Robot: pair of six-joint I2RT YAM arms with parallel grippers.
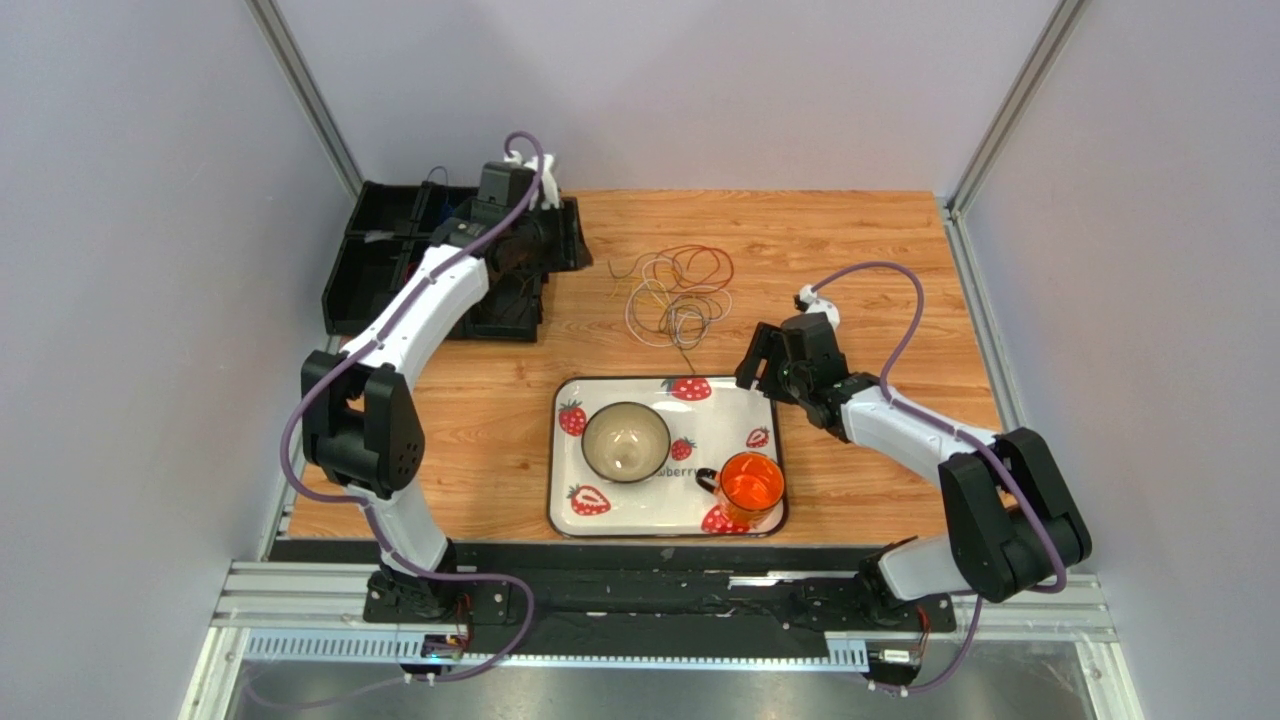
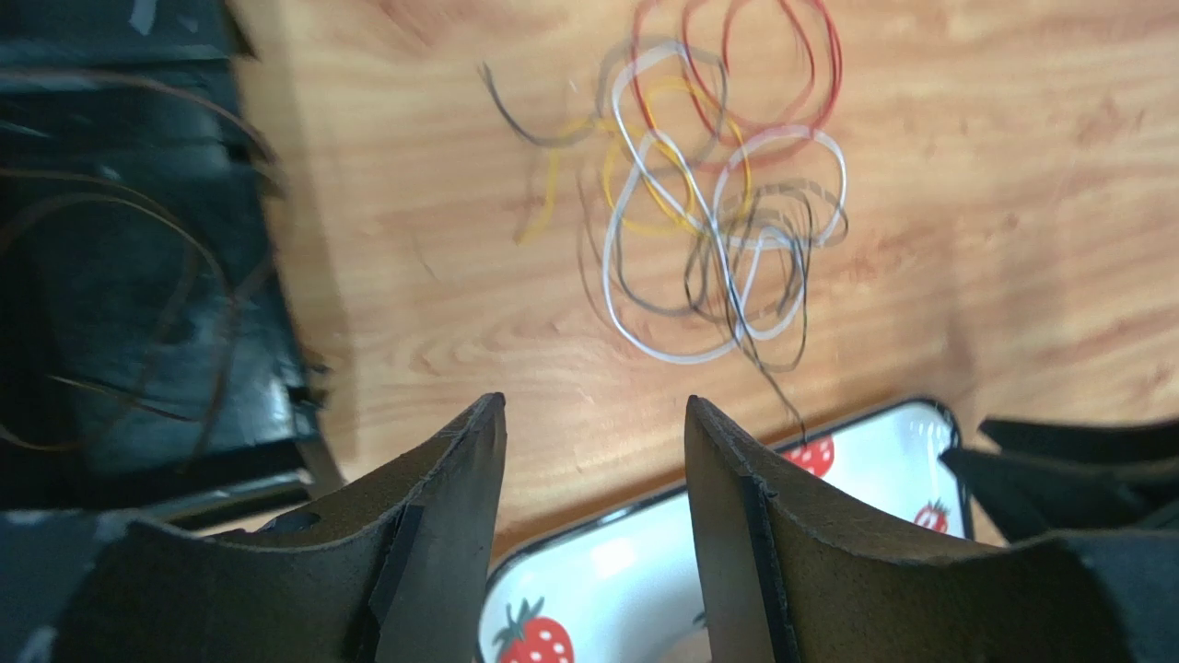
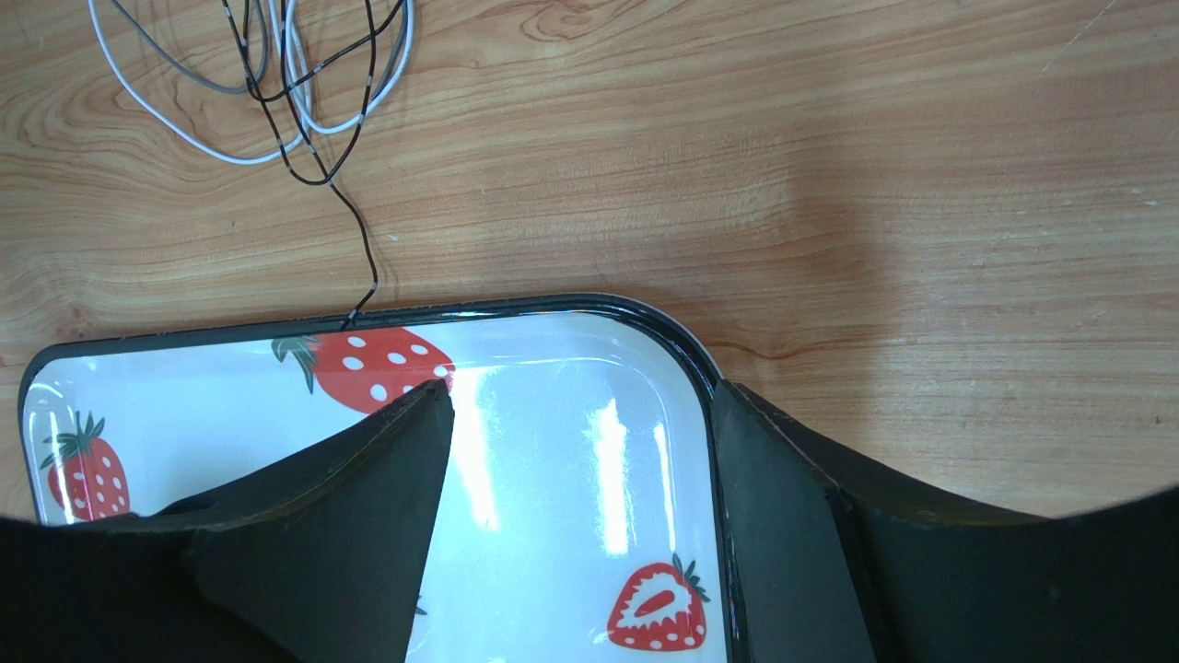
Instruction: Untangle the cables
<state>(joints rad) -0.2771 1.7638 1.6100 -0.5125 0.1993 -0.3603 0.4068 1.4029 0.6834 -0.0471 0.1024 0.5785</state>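
Cables (image 1: 681, 293) lie in one loose knot on the tabletop (image 1: 842, 255), at twelve o'clock from the strawberry tray (image 1: 562, 462), one dark strand (image 3: 363, 256) trailing to its rim. Some others already lie separated in the black box, so I'd call this partway through. The left end effector (image 2: 595, 415), at nine o'clock of the knot, and the right end effector (image 3: 581, 394), at five o'clock over the tray corner, both gape empty. Next, each should pinch a different loop and draw apart.

Pale lilac walls (image 1: 135, 225) enclose a wooden table (image 1: 842, 240) framed by grey metal posts (image 1: 308, 90).
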